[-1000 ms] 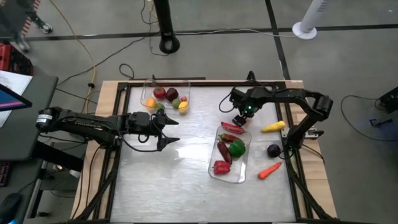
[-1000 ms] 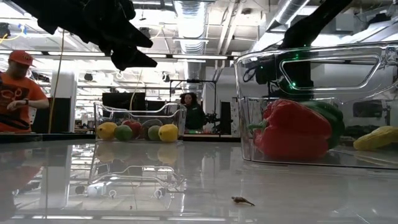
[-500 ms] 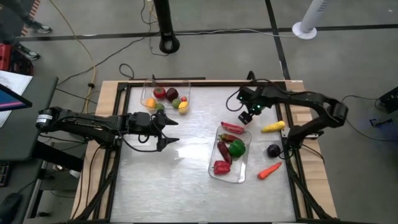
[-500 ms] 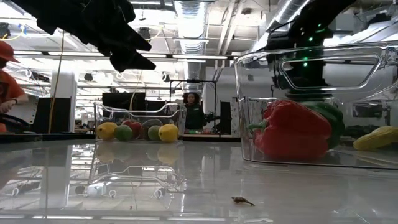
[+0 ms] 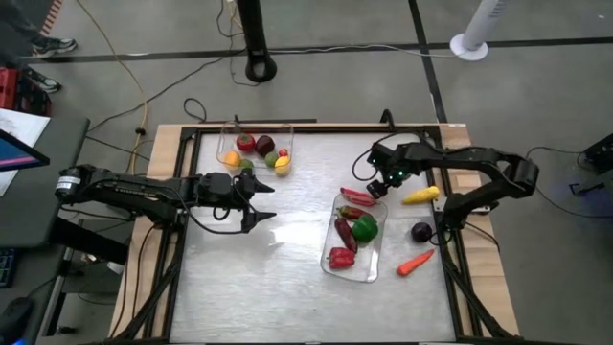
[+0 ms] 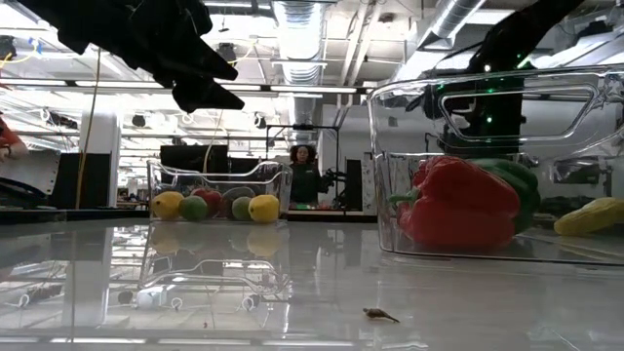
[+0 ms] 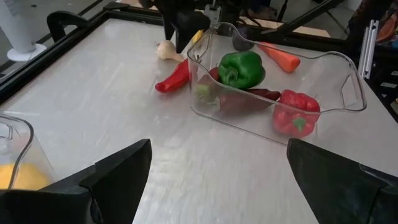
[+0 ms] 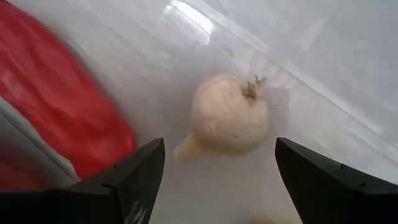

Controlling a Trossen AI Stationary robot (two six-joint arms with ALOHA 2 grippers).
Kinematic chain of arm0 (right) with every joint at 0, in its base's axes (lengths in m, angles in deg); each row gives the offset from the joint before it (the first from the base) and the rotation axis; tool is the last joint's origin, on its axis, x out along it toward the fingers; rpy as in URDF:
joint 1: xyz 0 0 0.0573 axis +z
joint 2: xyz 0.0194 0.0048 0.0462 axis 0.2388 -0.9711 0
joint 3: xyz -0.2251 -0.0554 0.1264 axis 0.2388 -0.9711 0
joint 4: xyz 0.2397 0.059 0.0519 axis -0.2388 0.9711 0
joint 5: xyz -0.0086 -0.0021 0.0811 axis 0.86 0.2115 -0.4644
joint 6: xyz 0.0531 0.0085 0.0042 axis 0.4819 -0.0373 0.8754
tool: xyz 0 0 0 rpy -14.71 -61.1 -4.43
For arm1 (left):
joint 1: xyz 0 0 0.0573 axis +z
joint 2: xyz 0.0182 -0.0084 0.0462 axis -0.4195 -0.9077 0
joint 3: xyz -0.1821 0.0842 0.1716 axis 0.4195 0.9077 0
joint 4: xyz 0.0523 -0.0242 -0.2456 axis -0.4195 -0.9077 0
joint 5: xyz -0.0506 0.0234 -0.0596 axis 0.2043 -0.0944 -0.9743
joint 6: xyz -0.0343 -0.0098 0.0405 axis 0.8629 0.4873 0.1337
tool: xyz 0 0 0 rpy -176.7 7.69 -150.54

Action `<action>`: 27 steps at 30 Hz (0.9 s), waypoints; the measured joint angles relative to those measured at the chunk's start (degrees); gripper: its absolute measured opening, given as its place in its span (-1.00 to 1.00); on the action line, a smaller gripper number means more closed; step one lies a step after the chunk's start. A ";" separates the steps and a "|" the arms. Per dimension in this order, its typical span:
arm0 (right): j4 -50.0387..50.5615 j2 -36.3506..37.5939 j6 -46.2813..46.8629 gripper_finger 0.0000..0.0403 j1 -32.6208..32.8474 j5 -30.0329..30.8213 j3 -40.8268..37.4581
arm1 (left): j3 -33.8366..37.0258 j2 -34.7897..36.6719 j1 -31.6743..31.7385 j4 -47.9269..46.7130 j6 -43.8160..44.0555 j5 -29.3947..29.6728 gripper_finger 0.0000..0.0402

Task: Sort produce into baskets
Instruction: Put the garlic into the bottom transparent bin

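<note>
The right gripper (image 5: pixel 378 187) hovers with fingers spread over a pale garlic-like bulb (image 8: pixel 228 121), apparently lining up a pick for the vegetable basket (image 5: pixel 372 261) just beside it, where peppers and a red chili (image 7: pixel 174 77) at its rim already lie. The right arm reaches inward, wrist tipped down. The left gripper (image 5: pixel 259 201), released and empty, waits near the fruit basket (image 5: pixel 230 134).

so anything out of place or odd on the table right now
One red chili lies outside the near basket, against its wall. A pale garlic-like bulb sits loose on the table under the open right gripper.
</note>
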 joint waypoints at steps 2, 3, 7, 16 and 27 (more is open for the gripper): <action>-1.87 -0.76 -0.14 0.64 -0.01 0.04 -0.52 | 0.00 0.00 0.00 0.02 -0.04 0.00 0.80; -2.70 -1.28 -0.70 0.64 0.00 0.12 -0.52 | 0.00 0.00 0.00 0.06 -0.09 0.02 0.80; -5.90 -3.51 -1.74 0.64 -0.02 0.13 -0.48 | 0.00 0.00 0.00 0.29 -0.04 0.04 0.80; -6.26 -8.79 -4.10 0.38 0.69 0.92 -0.24 | -0.01 0.00 0.01 0.39 -0.08 0.04 0.80; -3.75 -5.65 -7.52 -0.02 2.19 3.02 4.63 | -0.01 0.00 0.02 0.39 -0.10 0.04 0.80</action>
